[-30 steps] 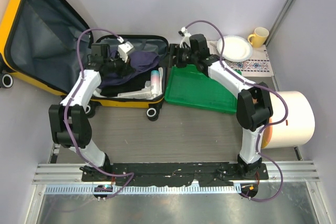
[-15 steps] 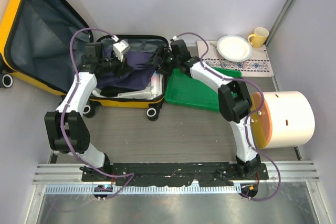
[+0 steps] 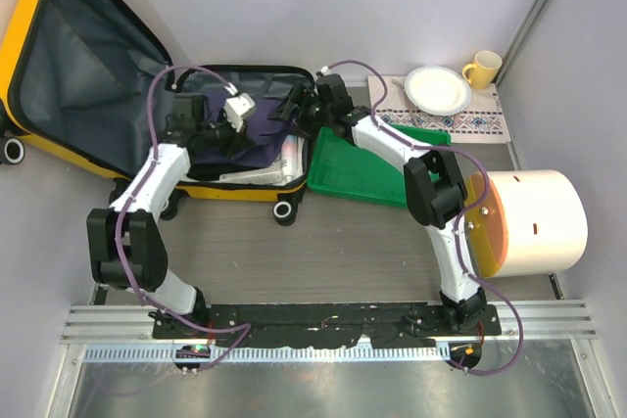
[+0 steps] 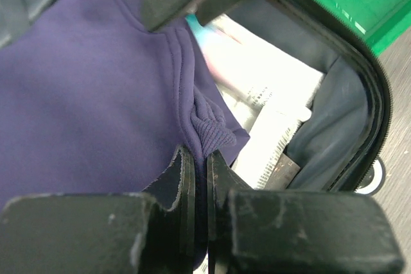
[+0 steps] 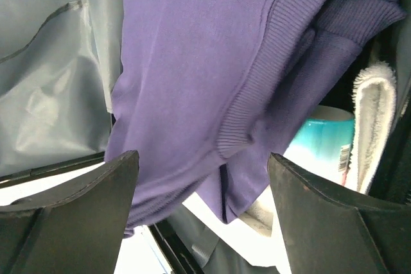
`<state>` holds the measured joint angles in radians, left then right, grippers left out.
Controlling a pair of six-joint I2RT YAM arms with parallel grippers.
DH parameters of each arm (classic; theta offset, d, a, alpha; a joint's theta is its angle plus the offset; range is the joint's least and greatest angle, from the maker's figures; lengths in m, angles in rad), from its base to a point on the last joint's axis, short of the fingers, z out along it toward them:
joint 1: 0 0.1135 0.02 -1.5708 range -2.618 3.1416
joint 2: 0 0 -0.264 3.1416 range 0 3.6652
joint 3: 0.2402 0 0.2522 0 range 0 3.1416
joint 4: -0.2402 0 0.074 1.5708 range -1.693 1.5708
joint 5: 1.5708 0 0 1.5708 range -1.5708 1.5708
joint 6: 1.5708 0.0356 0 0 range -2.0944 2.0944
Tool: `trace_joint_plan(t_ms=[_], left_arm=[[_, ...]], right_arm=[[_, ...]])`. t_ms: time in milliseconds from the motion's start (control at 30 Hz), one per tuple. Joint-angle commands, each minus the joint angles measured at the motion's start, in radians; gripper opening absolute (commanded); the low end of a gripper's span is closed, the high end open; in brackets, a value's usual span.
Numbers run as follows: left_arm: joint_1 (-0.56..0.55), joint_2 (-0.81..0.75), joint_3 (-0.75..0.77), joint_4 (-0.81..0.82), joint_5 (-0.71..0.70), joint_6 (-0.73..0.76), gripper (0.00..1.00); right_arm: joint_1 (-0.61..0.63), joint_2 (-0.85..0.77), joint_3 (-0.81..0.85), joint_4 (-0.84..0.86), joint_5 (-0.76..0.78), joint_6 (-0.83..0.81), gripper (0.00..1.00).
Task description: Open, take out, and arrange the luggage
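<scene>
Overhead, shows the luggage (image 3: 78, 66) open on the table (image 3: 343, 242), spread from 10 to 12 o'clock: lid tilted up at 10 o'clock with dark grey lining facing out, base half lying flat at about 11 o'clock, one small wheel at its 5 o'clock corner. Holds a purple garment (image 3: 263, 122) in the base half, with white packets (image 4: 257, 81) and a teal-and-white tube (image 5: 321, 133) beneath and beside it toward 3 o'clock.

Has the left tool (image 4: 199, 158) reaching in from 9 o'clock over the base half, fingers pressed together and pinching a ribbed edge of the purple garment, with fabric bunched just above the tips. Has the right tool (image 5: 202, 158) at the base half's 3 o'clock rim, pointing toward 9 o'clock, fingers spread wide, with the garment's ribbed hem hanging beyond and between them; cannot tell whether either finger touches cloth. Places both tools near each other but apart, with the garment between.

Shows a green tray (image 3: 372, 168) just at 3 o'clock of the base half, its rim beside the black zipper trim. Shows a cream cylinder (image 3: 544, 217) with an orange end lying on its side at the table's 3 o'clock edge, well apart from the luggage. Shows a white plate (image 3: 437, 90) and a yellow mug (image 3: 482, 68) at 1 o'clock, by a patterned mat (image 3: 475, 124).
</scene>
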<state>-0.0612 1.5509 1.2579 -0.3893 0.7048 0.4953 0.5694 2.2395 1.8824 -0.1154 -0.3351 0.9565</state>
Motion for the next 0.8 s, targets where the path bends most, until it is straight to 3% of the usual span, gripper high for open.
trace_joint_plan(t_ms=[0,100,167,200,333,533,767], left_arm=[[-0.087,-0.008,-0.063,0.079,-0.108,0.126,0.05],[-0.123,0.04,-0.078,0.122,-0.152,0.163,0.04],[-0.135,0.072,-0.075,0.124,-0.175,0.208,0.09],[-0.135,0.08,-0.071,0.124,-0.18,0.213,0.13],[-0.134,0.126,-0.012,-0.004,-0.182,0.302,0.45],[-0.135,0.163,0.055,-0.163,-0.137,0.459,0.64],[-0.135,0.196,0.051,-0.128,-0.226,0.546,0.63]], right_arm=[[-0.026,-0.092,-0.028,-0.029,-0.007,-0.07,0.87],[-0.04,-0.118,-0.037,-0.049,-0.022,-0.093,0.87],[-0.046,-0.13,-0.042,-0.052,-0.019,-0.102,0.87],[-0.048,-0.135,-0.045,-0.052,-0.021,-0.108,0.87],[-0.062,-0.139,-0.046,-0.05,-0.016,-0.117,0.87],[-0.083,-0.135,-0.045,-0.05,-0.025,-0.124,0.87],[-0.083,-0.13,-0.049,-0.043,-0.035,-0.119,0.87]])
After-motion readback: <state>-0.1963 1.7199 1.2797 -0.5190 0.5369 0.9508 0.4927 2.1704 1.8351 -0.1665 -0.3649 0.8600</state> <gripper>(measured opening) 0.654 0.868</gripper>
